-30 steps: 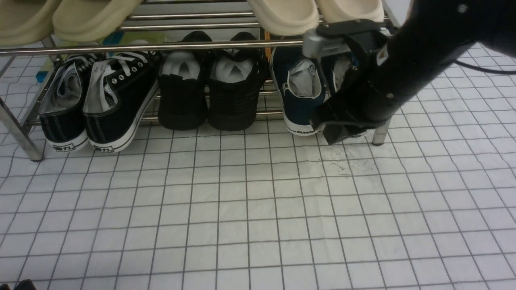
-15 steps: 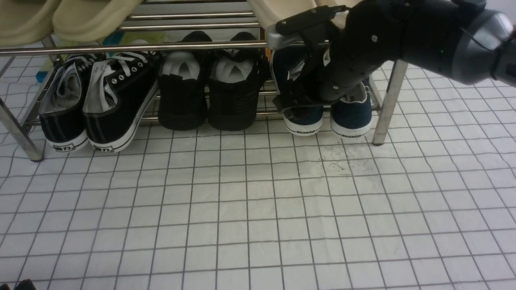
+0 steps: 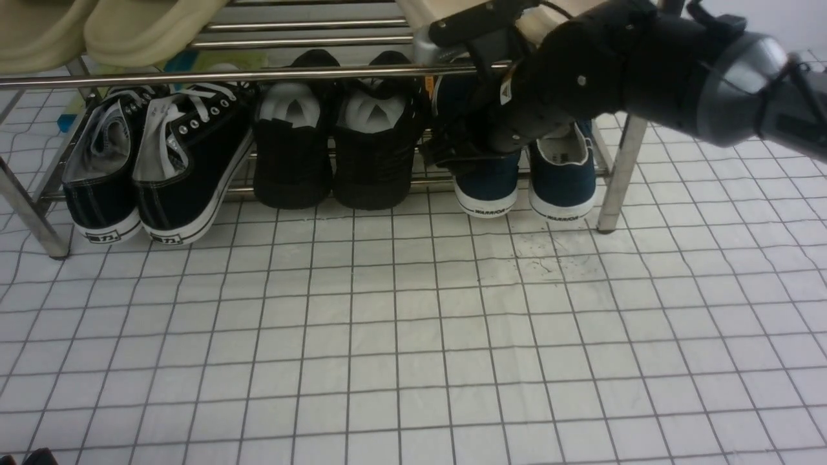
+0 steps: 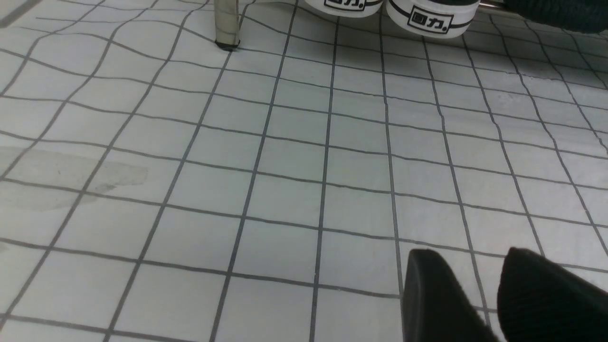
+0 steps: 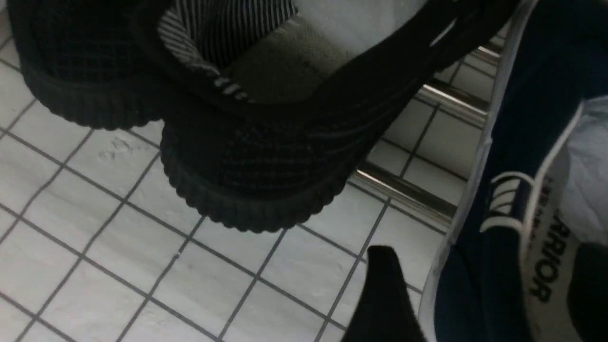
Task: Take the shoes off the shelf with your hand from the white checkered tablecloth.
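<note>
- Straddling the left wall of the left navy shoe (image 3: pixel 484 187) with the right gripper (image 5: pixel 479 280), jaws wide apart, nothing clamped.
- Above the white checkered tablecloth (image 3: pixel 413 336) with the left gripper (image 4: pixel 489 289), jaws slightly apart, empty.
- On the shelf (image 3: pixel 617 174), lower tier, right end: the shoes (image 3: pixel 562 184), navy, white WARRIOR soles.
- Just left: black sneakers.

The shelf (image 3: pixel 194 76) is shiny chrome metal tubing. The shoes (image 3: pixel 561 181) look like matt navy canvas with smooth white rubber soles. The white checkered tablecloth (image 3: pixel 413 336) is matt, slightly wrinkled cloth.
</note>
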